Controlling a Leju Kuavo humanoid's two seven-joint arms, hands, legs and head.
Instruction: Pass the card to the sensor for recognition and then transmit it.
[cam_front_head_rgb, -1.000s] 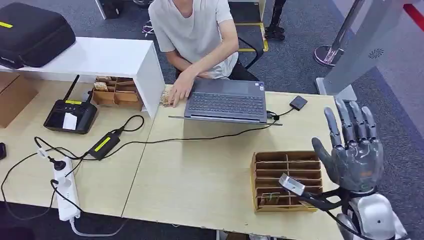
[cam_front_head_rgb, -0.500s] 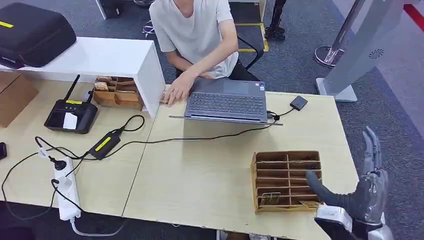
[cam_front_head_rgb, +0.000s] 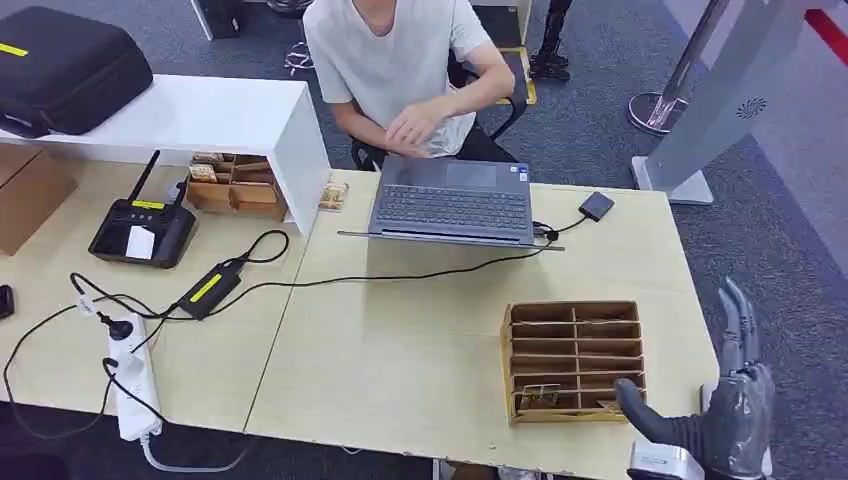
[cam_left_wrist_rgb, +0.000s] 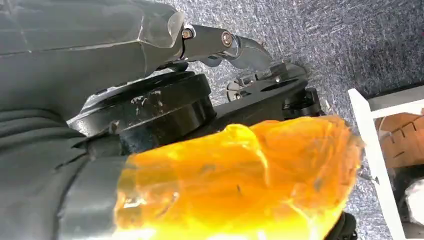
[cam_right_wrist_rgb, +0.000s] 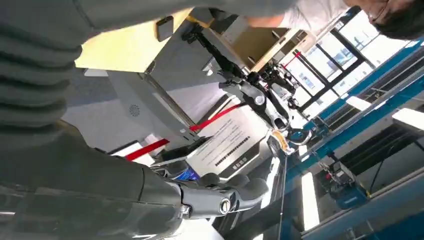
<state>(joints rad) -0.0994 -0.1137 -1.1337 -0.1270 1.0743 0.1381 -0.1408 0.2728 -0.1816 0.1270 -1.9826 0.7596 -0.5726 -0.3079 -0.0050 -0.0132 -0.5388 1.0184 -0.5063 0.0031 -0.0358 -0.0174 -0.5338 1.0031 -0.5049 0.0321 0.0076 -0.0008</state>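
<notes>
Right hand (cam_front_head_rgb: 735, 415) open at the table's (cam_front_head_rgb: 400, 360) near right corner, fingers straight, thumb reaching toward wooden divider box (cam_front_head_rgb: 572, 360). Person (cam_front_head_rgb: 400, 60) sits behind the laptop (cam_front_head_rgb: 452, 200).

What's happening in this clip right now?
The robot's right hand hangs open beside the wooden card organizer at the desk's near right corner, holding nothing. A card sits in one of the organizer's front slots. A person sits behind the laptop, hand raised off the desk. No pickup has started.
</notes>
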